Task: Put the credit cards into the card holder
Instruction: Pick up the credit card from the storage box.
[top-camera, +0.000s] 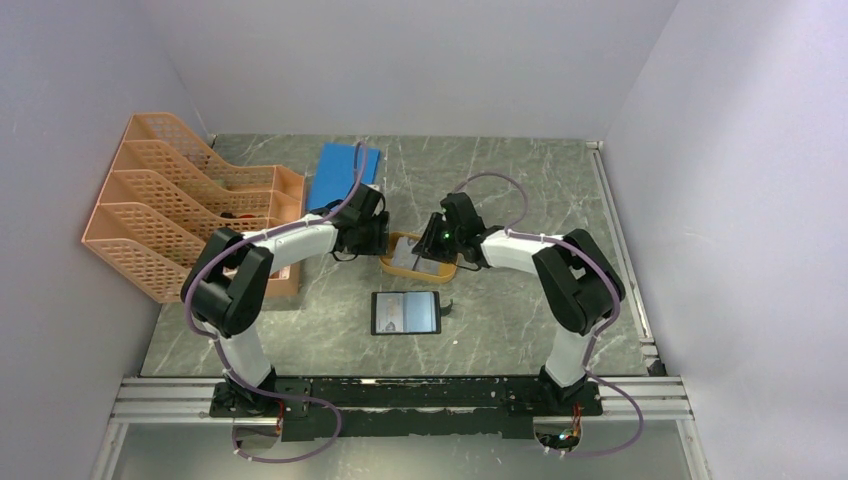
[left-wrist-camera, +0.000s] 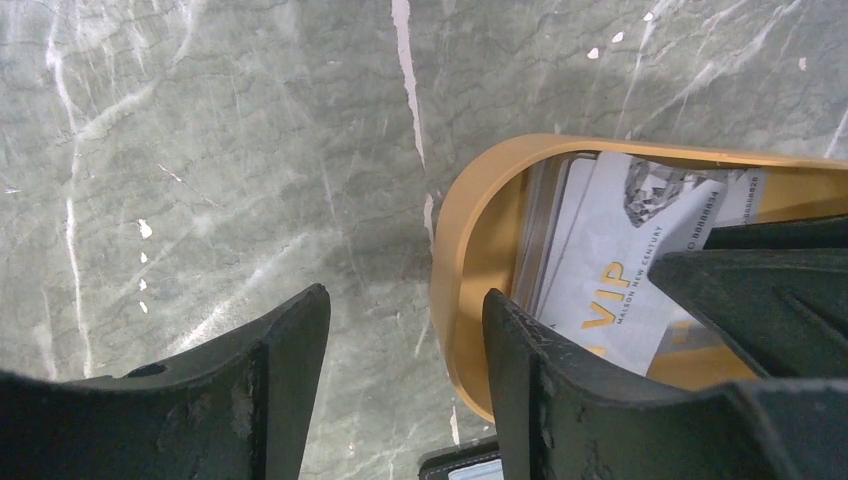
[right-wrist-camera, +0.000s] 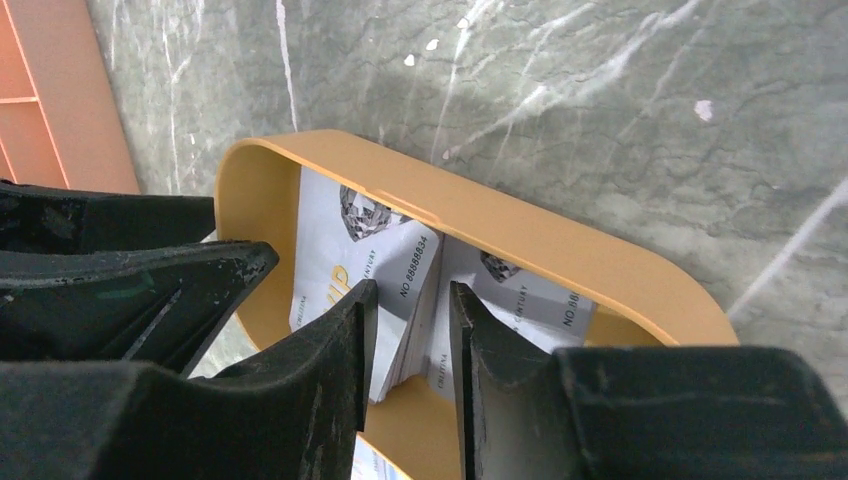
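Your two arms meet over the orange oval dish (right-wrist-camera: 560, 235) at the middle of the grey marbled desk (top-camera: 520, 180), one hand at each end of it. The credit cards (right-wrist-camera: 400, 270), pale and printed with "VIP" in gold, lie stacked inside the dish, some overlapping.

Your right hand (right-wrist-camera: 412, 300) reaches down into the dish with its fingers (right-wrist-camera: 340, 380) set narrowly on either side of the edge of a small stack of cards. You cannot tell from the wrist view whether they actually pinch it.

Your left hand (left-wrist-camera: 405, 300) stands open across the dish's rounded end. One finger (left-wrist-camera: 270, 370) is over bare desk outside, the other just inside the wall, and it grips nothing.

The card holder (top-camera: 405, 312) lies spread open, flat on the desk just in front of the dish, nearer the arm bases, its shiny pockets facing up. A blue sheet (top-camera: 345, 175) lies beyond the left hand, and orange file racks (top-camera: 190, 205) stand at the desk's left edge.
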